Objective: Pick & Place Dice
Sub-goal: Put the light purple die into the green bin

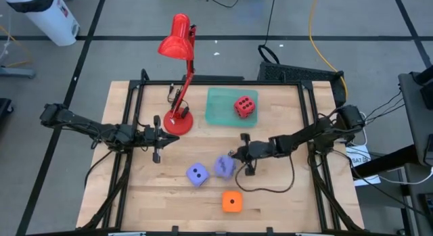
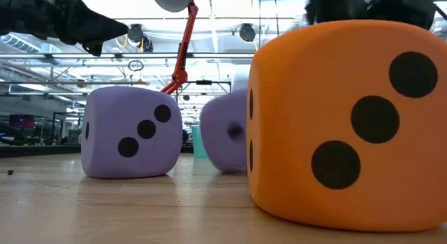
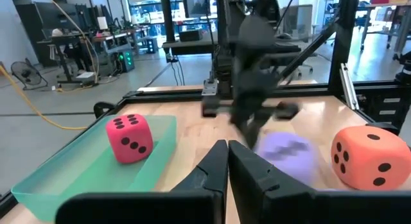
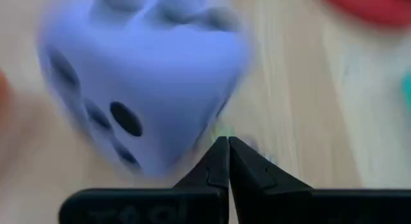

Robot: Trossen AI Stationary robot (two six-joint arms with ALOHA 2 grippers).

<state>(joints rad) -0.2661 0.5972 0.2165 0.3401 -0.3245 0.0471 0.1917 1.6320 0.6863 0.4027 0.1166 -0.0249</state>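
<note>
In the high view the left gripper (image 1: 156, 143) reaches in from mid-left beside the red lamp (image 1: 178, 80), fingers pressed together, empty. Lower centre lie two soft lavender dice (image 1: 197, 174) (image 1: 224, 166); the right gripper (image 1: 238, 155), closed on nothing, touches the second. The orange die (image 1: 232, 201) sits below; the red die (image 1: 245, 106) rests in a translucent green tray (image 1: 220, 107).

four dice: two lavender (image 1: 197, 174) (image 1: 224, 166), one orange (image 1: 232, 201), one red (image 1: 244, 106); one lamp (image 1: 177, 80); one tray (image 1: 218, 106).

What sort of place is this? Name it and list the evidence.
Probably a robotics lab in a large open workshop: a wooden table inside a black metal frame, cables trailing across a taped concrete floor, and equipment benches under ceiling lights beyond.
</note>
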